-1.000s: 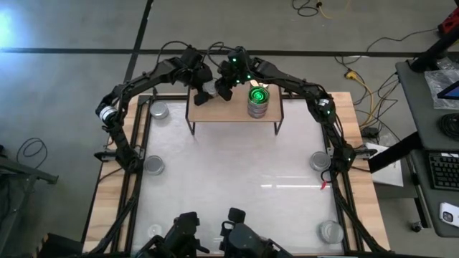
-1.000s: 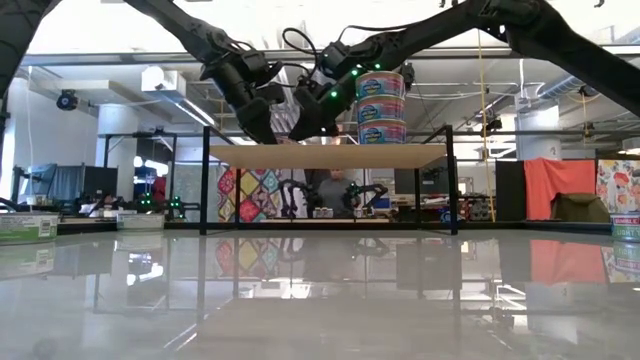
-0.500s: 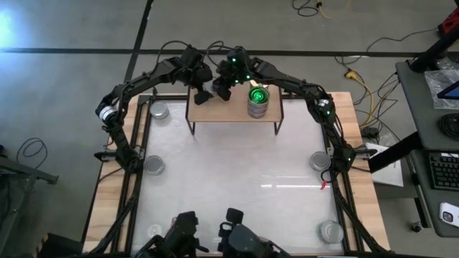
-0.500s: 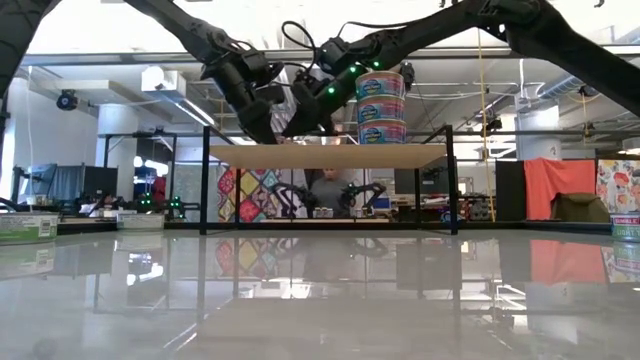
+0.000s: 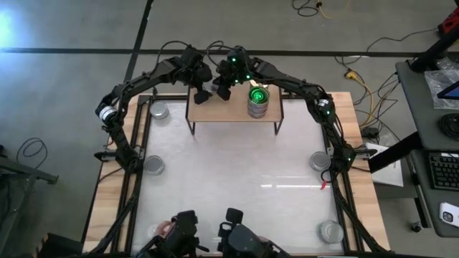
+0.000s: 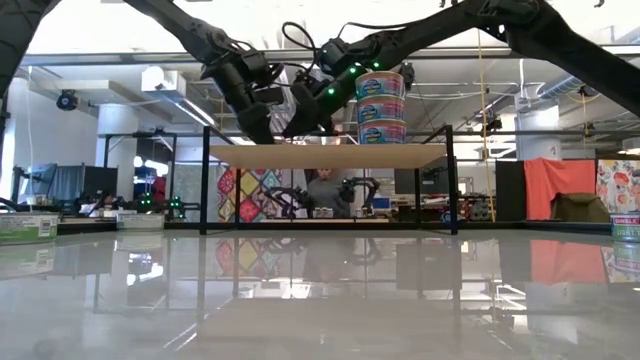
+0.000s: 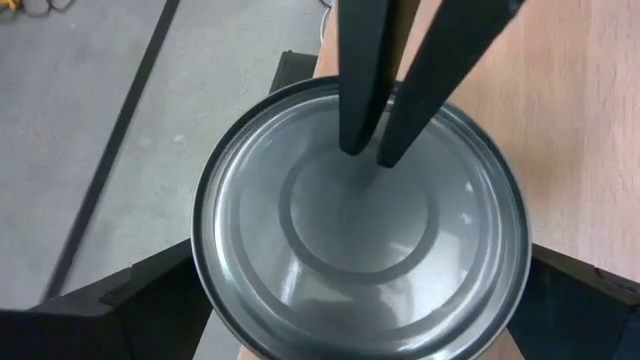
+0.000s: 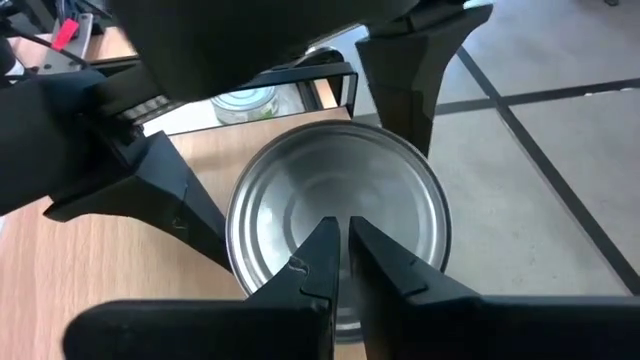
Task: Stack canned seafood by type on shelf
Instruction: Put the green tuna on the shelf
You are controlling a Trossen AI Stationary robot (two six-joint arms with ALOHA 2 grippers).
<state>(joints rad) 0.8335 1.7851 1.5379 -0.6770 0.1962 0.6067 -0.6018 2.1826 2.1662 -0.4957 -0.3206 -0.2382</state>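
Canned seafood: one silver tin (image 7: pixel 360 215) sat at the shelf's (image 5: pixel 237 111) left edge, flanked by the wide-open left hand (image 5: pixel 203 92); the closed right hand (image 8: pixel 342 262) touched its top. Three stacked (image 6: pixel 381 105); five lay on the surface (image 5: pixel 237 193).

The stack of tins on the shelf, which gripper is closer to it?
Right. The right gripper hangs just beside the stack of tins, fingers shut over a silver tin. The left gripper is farther along the shelf, its open fingers flanking that tin.
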